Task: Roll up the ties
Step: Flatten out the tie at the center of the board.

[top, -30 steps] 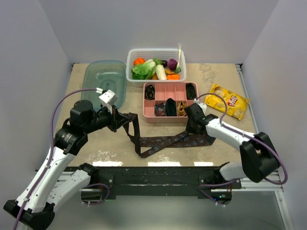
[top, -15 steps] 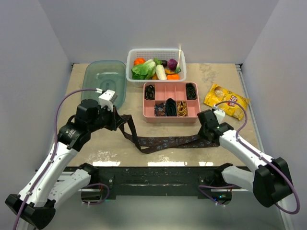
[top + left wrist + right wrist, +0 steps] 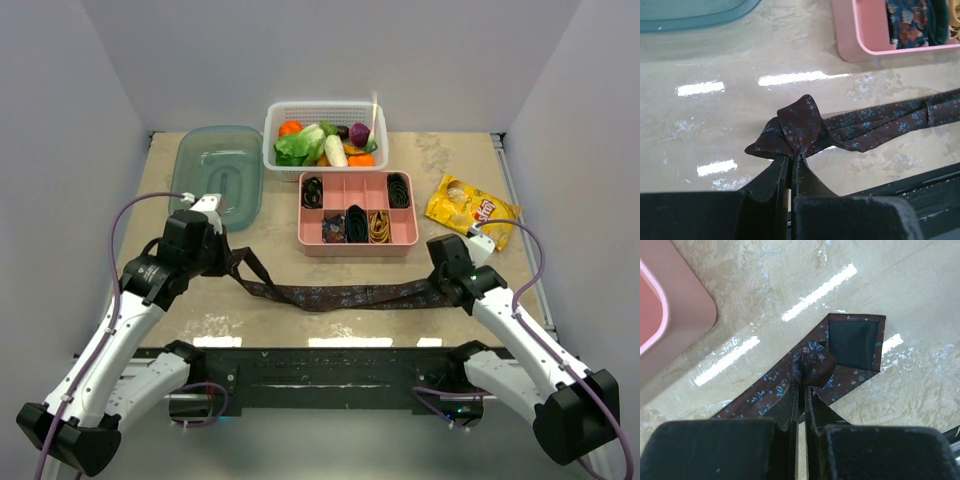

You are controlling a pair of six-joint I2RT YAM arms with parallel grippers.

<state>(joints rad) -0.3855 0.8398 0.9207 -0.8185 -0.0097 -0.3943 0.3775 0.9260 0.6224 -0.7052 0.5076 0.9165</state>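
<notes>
A dark brown-maroon tie (image 3: 340,296) with a small blue pattern lies mostly flat across the table in front of the pink tray. My left gripper (image 3: 226,262) is shut on its left end, which bunches above the fingertips in the left wrist view (image 3: 799,122). My right gripper (image 3: 440,290) is shut on its right end near the pointed tip, whose dark lining shows in the right wrist view (image 3: 852,342). Rolled black and gold ties (image 3: 378,226) sit in the tray's compartments.
The pink compartment tray (image 3: 358,247) stands just behind the tie. A teal lid (image 3: 218,170) lies at the back left, a white basket of toy vegetables (image 3: 327,140) at the back, and a yellow snack bag (image 3: 472,210) at the right.
Both grippers have moved apart, the left one leftward and the right one rightward and nearer. The tie went from a sagging loop to a straighter band, still slack at its left end.
</notes>
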